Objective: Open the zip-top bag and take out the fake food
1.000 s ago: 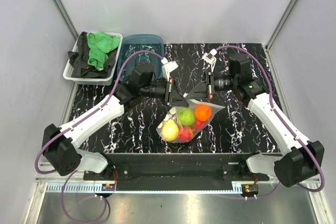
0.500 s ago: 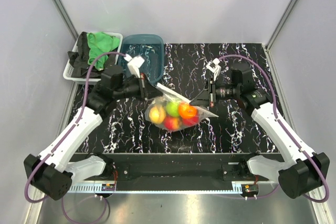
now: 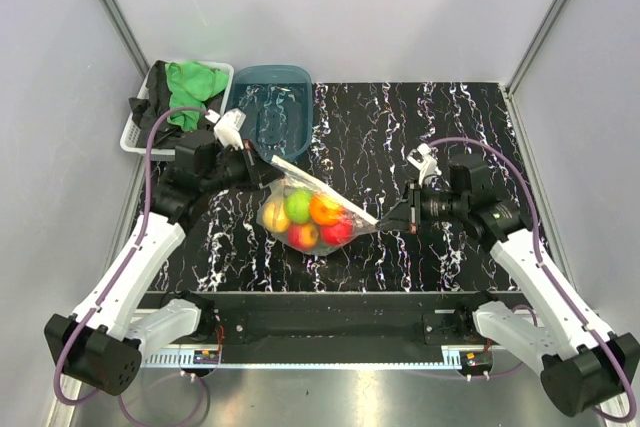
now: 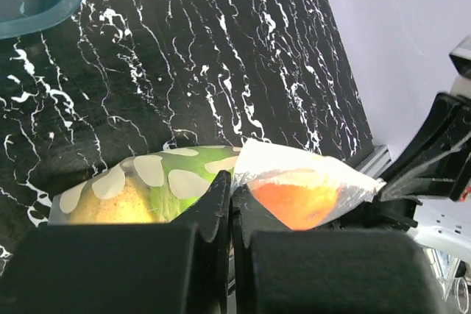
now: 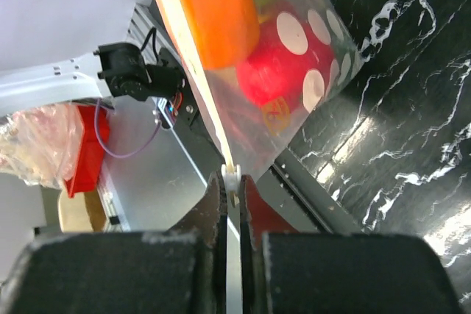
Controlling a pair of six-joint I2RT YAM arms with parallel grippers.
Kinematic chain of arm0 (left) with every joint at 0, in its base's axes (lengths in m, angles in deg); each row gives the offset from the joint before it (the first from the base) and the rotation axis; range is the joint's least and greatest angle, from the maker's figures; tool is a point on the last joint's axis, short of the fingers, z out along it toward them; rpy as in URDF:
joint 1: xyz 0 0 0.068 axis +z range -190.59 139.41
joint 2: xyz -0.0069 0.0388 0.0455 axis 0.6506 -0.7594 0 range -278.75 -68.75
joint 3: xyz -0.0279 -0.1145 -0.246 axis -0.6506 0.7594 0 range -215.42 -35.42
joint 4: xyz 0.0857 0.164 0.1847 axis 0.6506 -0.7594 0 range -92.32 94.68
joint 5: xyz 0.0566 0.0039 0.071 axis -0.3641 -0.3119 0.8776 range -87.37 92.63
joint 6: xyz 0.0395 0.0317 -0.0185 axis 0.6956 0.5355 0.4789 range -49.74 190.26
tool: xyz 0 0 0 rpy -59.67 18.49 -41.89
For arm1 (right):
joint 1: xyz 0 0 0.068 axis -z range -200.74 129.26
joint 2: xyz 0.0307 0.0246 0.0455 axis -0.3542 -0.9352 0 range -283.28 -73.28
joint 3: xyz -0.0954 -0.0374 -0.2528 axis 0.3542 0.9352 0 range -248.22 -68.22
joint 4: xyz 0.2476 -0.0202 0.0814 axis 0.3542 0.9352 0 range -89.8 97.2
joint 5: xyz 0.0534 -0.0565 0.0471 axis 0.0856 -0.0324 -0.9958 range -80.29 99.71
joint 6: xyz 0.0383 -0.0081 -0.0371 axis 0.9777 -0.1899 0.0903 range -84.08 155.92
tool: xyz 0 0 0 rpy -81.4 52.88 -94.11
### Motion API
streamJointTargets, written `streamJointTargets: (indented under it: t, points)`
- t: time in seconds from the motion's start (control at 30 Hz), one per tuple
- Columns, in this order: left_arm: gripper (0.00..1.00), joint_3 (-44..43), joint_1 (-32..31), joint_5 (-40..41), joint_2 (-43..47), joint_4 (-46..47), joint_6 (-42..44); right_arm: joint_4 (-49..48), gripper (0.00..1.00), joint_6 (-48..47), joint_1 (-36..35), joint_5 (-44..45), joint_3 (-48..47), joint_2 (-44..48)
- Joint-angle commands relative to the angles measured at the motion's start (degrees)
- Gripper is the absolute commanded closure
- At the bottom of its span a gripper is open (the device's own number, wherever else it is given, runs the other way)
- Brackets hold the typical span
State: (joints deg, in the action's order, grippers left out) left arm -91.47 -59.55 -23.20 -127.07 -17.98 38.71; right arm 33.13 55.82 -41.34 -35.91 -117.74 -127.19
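While jaws pinch zip-top bag (image 3: pixel 312 183), fake food (image 3: pixel 299 207) inside

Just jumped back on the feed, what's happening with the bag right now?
Both arms have the zip-top bag by its top edge: the left gripper pinches one end, the right gripper the other, so the edge is pulled taut between them above the table. The fake food is all inside; nothing has been taken out yet. I can't tell whether the zip has begun to part.
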Motion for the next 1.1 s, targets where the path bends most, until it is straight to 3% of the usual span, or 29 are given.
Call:
streamJointTargets:
  t: [0.0,0.03,0.07,0.13,0.17,0.37,0.47,0.67,1.07]
  points:
    - [1.00,0.2,1.6,0.1,-0.2,7.4,0.4,3.8,1.00,4.2,0.5,1.1,1.1,3.5]
    - [1.00,0.4,1.6,-1.3,-0.6,8.4,0.3,3.9,1.00,4.5,0.5,0.8,1.1,3.7]
    - [1.00,1.2,1.6,-2.9,-0.9,10.8,-0.1,4.1,0.93,4.6,0.5,-0.2,0.7,3.6]
    - [1.00,1.8,1.6,-6.7,-1.2,11.8,-0.4,4.2,0.75,4.7,0.5,-0.2,-0.4,2.2]
    - [1.00,2.5,1.6,-7.7,-1.4,12.7,-0.3,4.3,0.62,4.4,0.5,-0.1,-2.1,1.5]
    - [1.00,7.9,1.0,-13.5,1.3,17.7,1.3,3.5,0.30,1.2,0.5,2.3,-13.1,-7.3]
    - [1.00,10.4,0.0,-20.9,1.8,22.5,1.4,3.3,0.28,-0.1,0.4,0.1,-18.2,-14.6]
    - [1.00,12.4,-0.8,-22.6,3.4,27.7,1.1,6.9,0.32,-4.3,-4.0,-3.9,-26.0,-24.9]
    - [1.00,11.9,-0.8,-23.0,1.2,29.0,0.0,4.3,0.34,-4.4,-12.4,1.1,-24.1,-24.7]
